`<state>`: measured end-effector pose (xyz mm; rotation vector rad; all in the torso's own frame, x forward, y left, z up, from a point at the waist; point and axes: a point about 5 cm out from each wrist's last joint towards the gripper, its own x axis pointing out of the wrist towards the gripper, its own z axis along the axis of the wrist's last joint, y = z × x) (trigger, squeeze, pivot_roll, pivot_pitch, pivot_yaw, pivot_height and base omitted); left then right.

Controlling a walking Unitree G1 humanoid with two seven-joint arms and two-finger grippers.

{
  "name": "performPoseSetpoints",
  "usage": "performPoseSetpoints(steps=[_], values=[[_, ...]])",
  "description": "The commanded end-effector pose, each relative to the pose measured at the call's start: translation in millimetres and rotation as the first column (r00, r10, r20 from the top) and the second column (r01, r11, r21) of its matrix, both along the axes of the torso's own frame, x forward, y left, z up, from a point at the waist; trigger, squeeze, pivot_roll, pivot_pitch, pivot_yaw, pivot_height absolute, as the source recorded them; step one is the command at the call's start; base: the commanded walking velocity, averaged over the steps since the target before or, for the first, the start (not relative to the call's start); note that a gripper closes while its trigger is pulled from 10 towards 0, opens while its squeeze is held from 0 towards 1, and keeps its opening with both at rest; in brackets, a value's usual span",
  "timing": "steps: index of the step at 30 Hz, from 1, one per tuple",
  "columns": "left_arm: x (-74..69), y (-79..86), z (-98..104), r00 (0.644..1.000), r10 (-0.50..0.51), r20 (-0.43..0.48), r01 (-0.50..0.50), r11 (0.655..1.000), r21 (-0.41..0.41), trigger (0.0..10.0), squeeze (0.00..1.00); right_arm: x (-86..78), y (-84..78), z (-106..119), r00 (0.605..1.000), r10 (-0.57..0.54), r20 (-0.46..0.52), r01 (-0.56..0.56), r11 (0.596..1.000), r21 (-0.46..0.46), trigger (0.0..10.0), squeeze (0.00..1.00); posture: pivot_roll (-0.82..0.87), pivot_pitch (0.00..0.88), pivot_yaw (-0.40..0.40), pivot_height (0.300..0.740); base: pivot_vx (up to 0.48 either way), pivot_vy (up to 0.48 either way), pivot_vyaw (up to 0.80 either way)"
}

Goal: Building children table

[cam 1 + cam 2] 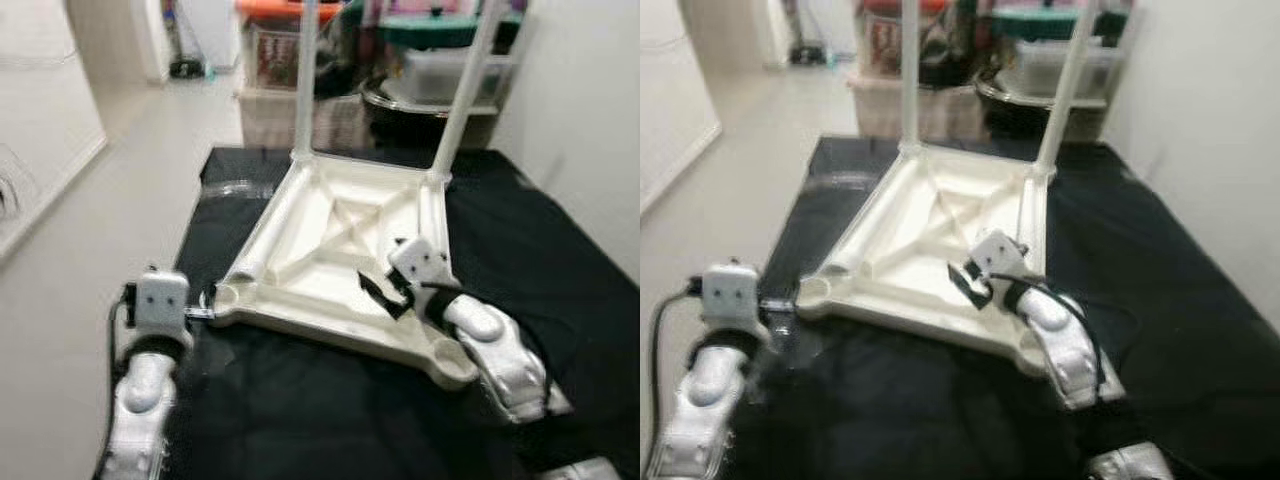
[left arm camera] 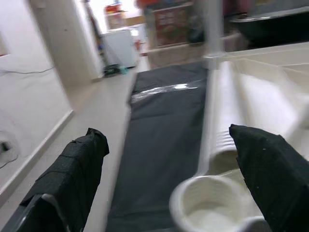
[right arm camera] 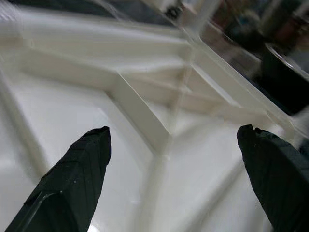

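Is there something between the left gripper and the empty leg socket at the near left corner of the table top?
Nothing visible stands in the way. The left gripper, jaws open, is right beside the empty socket of the upturned white table top; between them lies bare black mat. The right gripper hovers over the ribs inside.

A white plastic tabletop [image 1: 330,260] lies upside down on a black mat [image 1: 520,260], two legs [image 1: 305,75] standing up from its far corners. The left gripper [image 1: 205,312] sits at its near-left corner socket; the right gripper [image 1: 385,292] hovers, fingers apart, over its ribbed underside.
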<state>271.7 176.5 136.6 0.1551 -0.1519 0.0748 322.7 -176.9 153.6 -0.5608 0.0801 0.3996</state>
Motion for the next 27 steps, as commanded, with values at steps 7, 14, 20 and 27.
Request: performPoseSetpoints(steps=[7,14,20,27], values=[[-1.8,0.6,-4,1.000,-0.004,-0.023,0.004,1.000,0.012,10.0,0.00,-2.3,-15.2,6,0.997,-0.070,0.024,0.073,0.991,-0.110,10.0,0.00,0.08,0.000,-0.066,0.740,0.000,0.000,0.00],[-3.0,-0.1,-5,0.999,-0.003,-0.033,0.003,1.000,0.012,10.0,0.00,-24.4,-16.4,3,0.998,-0.004,-0.056,-0.006,0.986,-0.166,10.0,0.00,0.07,0.000,-0.061,0.740,0.000,0.000,0.00],[-2.7,-0.1,-6,0.999,-0.005,-0.036,0.006,1.000,0.012,10.0,0.00,-31.6,-23.4,2,0.994,0.033,-0.104,-0.055,0.974,-0.219,10.0,0.00,0.06,0.000,-0.057,0.740,0.000,0.000,0.00],[-0.4,-3.9,-7,0.999,-0.017,-0.038,0.017,1.000,0.008,10.0,0.00,-34.0,-47.1,-5,0.980,-0.002,-0.201,-0.064,0.945,-0.321,10.0,0.00,0.05,0.000,-0.056,0.740,0.000,0.000,0.00]])
